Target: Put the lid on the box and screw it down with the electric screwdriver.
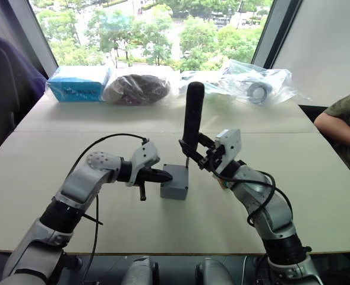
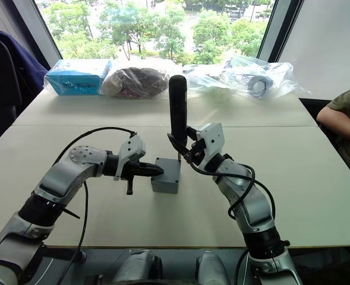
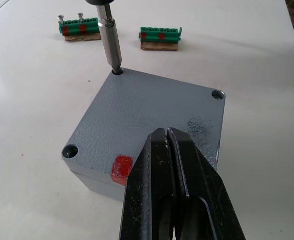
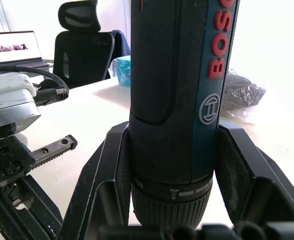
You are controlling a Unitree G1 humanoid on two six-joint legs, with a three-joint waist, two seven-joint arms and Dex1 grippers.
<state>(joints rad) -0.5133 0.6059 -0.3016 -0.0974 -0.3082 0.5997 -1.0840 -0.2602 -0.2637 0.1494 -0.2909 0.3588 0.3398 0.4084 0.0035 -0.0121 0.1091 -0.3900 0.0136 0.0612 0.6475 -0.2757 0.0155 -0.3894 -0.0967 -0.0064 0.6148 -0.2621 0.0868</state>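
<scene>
Screwing down the lid [image 3: 151, 115] on the box [image 1: 175, 189].
Right claw [image 1: 194, 152] clamping electric screwdriver [image 1: 192, 113], bit in corner hole; left claw [image 3: 169, 165] closed, pressing lid. Next: drive, then adjacent corner.

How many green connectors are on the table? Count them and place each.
2. Both lie to the right of the lid: one green connector past the electric screwdriver bit's corner, the other beside it. More may be hidden.

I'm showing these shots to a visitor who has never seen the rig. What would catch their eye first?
The tall black electric screwdriver, standing upright at mid-table in the right gripper, its bit set into a corner hole of the lid. That lid sits on the grey box, with the left gripper shut and pressing on top. To the right of the box, two green connectors lie on the table.
</scene>
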